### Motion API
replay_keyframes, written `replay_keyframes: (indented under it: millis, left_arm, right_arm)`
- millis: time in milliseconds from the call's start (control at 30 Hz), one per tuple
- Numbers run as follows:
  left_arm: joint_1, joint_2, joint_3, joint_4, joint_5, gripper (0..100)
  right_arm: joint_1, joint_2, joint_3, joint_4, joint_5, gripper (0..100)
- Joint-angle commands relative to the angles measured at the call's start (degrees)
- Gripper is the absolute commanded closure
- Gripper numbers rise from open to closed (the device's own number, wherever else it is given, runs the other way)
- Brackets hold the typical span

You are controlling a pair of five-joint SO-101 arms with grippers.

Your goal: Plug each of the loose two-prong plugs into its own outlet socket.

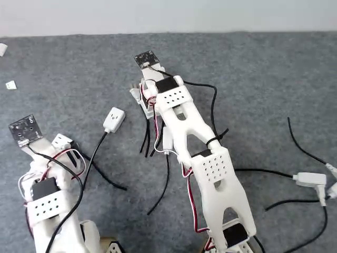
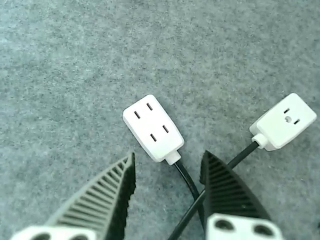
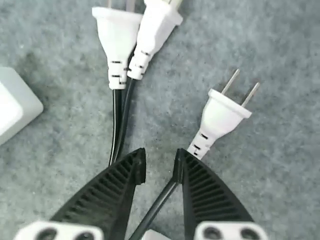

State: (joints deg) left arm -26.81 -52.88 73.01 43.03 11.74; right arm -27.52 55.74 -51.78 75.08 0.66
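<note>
Right gripper: my jaws stand a narrow gap apart, straddling the black cord of the nearest plug; nothing is pinched. The plug lies flat on the carpet, prongs pointing away from me.

Left gripper: jaws part open, just behind the socket block.

Plan: grip the plug's body (not the cord), close squarely, and keep the prongs level with the slots.

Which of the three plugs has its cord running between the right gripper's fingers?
The lone plug with both prongs showing in full, lying apart from the two plugs that lie side by side.
</note>
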Motion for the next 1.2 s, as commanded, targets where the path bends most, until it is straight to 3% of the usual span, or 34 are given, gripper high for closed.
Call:
replay_keyframes:
  millis: [0,333,1033,1167]
  left_arm:
    - [0.2,0.0,-0.4,-1.8,-0.4,80]
    - [0.2,0.0,-0.4,-1.8,-0.4,80]
    - [0.3,0.0,-0.4,-1.7,-0.4,80]
    - [0.3,0.0,-0.4,-1.6,-0.4,80]
  right_arm:
    - [0.4,-0.7,-6.7,3.0,-0.4,90.1]
    - [4.3,4.2,-10.0,0.9,-0.4,89.8]
    - [4.1,12.2,-18.4,-1.4,2.1,89.8]
    - [4.4,12.2,-18.3,-0.6,2.1,93.9]
